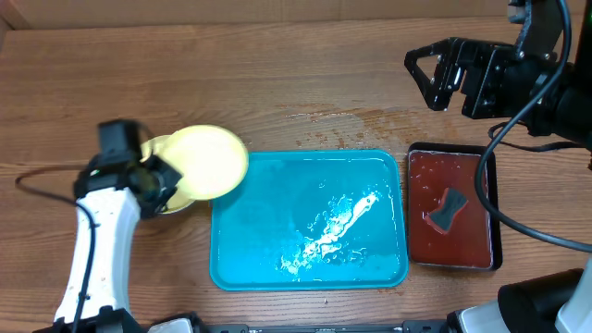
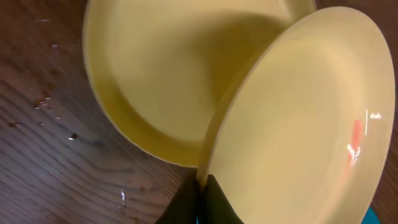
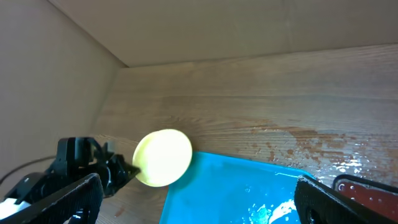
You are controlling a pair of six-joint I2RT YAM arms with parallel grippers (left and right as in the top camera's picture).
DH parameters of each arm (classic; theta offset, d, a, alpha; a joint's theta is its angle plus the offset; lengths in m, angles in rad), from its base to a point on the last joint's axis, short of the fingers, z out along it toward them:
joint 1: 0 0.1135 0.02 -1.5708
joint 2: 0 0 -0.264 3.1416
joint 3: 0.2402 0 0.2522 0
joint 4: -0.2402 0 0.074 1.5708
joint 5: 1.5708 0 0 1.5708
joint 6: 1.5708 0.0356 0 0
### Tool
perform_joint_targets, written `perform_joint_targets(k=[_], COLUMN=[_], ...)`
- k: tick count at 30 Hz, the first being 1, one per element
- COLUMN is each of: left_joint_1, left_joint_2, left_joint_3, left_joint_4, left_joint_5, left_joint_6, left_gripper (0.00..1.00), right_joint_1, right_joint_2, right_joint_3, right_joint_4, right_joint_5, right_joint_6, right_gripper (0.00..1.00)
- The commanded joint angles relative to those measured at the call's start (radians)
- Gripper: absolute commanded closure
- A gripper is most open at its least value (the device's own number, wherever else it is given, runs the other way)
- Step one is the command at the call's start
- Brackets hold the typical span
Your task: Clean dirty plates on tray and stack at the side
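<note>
Your left gripper [image 1: 159, 181] at left centre, jaws pinching the rim of a tilted yellow plate [image 2: 298, 118], second yellow plate [image 2: 168, 68] flat on wood beneath, just left of the wet turquoise tray [image 1: 250, 222], dark red tray [image 1: 462, 242] right, your right gripper [image 1: 422, 80] upper right, jaws spread.

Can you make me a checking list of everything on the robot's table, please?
Surface: wooden table, wet spots by turquoise tray.
Job's things: turquoise tray wet, no plates on it; held plate, clean, tilted over second yellow plate.
Clutter: red tray holding a dark bow-shaped piece.
End effectors: left end effector shut on held plate; right end effector open, empty.
Cables: black cable near red tray.
Surroundings: cardboard wall.
</note>
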Motion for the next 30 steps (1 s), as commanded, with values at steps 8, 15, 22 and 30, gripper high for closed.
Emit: perform_joint_targets(k=[8, 15, 22, 30], left_joint_1=[0.287, 0.354, 0.329, 0.29], left_joint_2=[-0.009, 0.043, 0.112, 0.13], left_joint_3=[-0.138, -0.14, -0.139, -0.138], left_joint_4=[0.125, 0.166, 0.192, 0.241], left_joint_5=[0.099, 0.104, 0.133, 0.164], left_joint_6=[0.006, 0.014, 0.017, 0.09], left_gripper=[0.96, 0.96, 0.96, 0.4], right_joint_1=[0.006, 0.006, 0.006, 0.006], right_joint_2=[-0.002, -0.002, -0.002, -0.002], right_joint_3=[0.0, 0.0, 0.0, 0.0], right_joint_4=[0.002, 0.002, 0.002, 0.002], right_joint_5=[-0.007, -0.007, -0.007, -0.008], right_joint_6=[0.005, 0.005, 0.005, 0.005], right_gripper=[0.0, 0.0, 0.0, 0.0])
